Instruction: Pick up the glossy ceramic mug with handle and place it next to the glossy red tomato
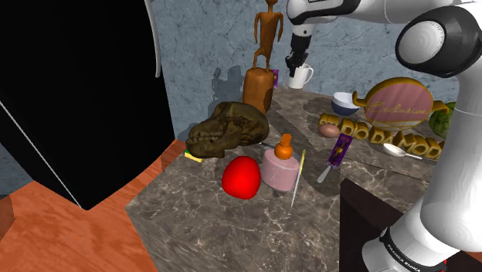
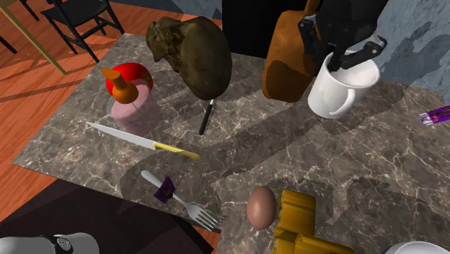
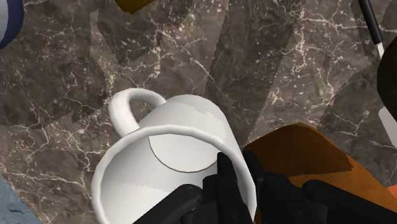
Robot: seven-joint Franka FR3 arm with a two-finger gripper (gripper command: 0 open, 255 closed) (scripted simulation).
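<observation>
The shoulder camera sits beside the stand (image 1: 363, 220), at five o'clock in its frame, and looks down across the marble table (image 1: 208, 224) toward the wall. The second exterior camera hangs closer and looks steeply down. The wrist camera peers into the white mug (image 3: 191, 121), which all three share.

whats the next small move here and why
Probably a short lift straight up. The tool seems shut on the rim of the white mug, one finger inside and one outside. The brown statue base stands close beside it, and the red tomato lies across the table.
</observation>
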